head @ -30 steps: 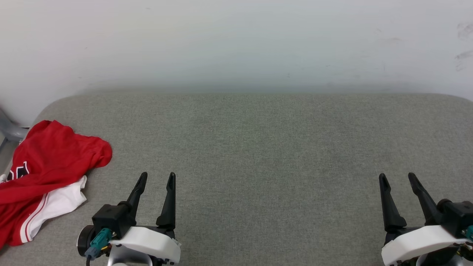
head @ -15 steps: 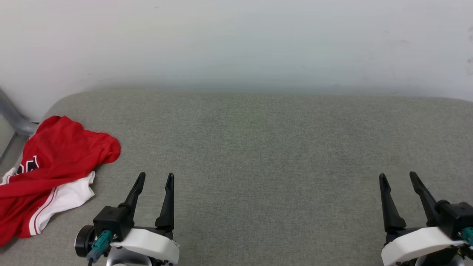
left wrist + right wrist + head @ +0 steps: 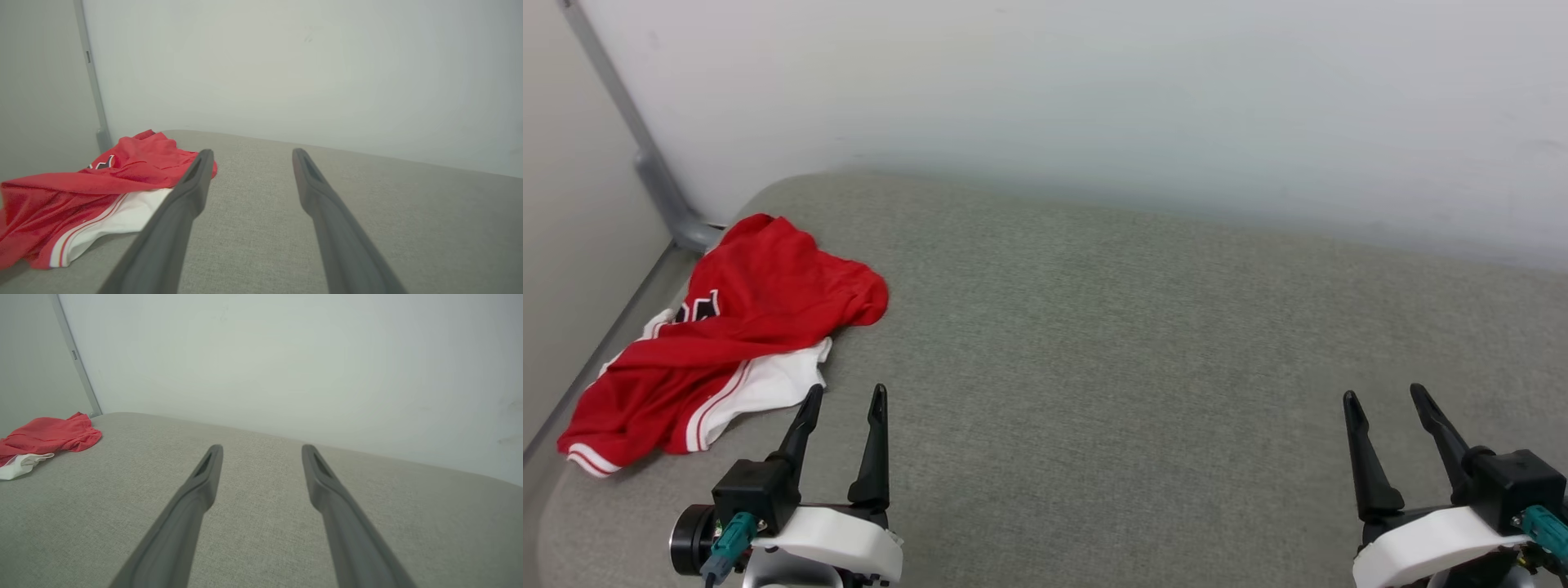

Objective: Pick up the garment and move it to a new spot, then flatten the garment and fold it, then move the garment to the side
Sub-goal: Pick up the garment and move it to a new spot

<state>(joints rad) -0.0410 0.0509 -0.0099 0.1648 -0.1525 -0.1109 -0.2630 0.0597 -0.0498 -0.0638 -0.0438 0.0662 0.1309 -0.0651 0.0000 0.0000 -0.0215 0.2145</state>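
The garment [image 3: 737, 327] is a crumpled red jersey with a white sleeve and red-and-white striped trim, lying at the far left corner of the grey cushioned surface [image 3: 1111, 343]. In the left wrist view the garment [image 3: 81, 192] lies left of the fingers, and in the right wrist view the garment [image 3: 45, 437] is far off at the left edge. My left gripper [image 3: 845, 394] stands open at the lower left, just right of the garment's white sleeve and apart from it. My right gripper [image 3: 1384, 394] stands open at the lower right, holding nothing.
A pale wall [image 3: 1094, 98] rises behind the surface. A grey metal post [image 3: 645, 147] stands in the corner just behind the garment. The surface's left edge [image 3: 572, 400] runs close beside the garment.
The head camera has swung left, so the garment and the corner post sit further into view. Both grippers stay open and have moved along with the camera.
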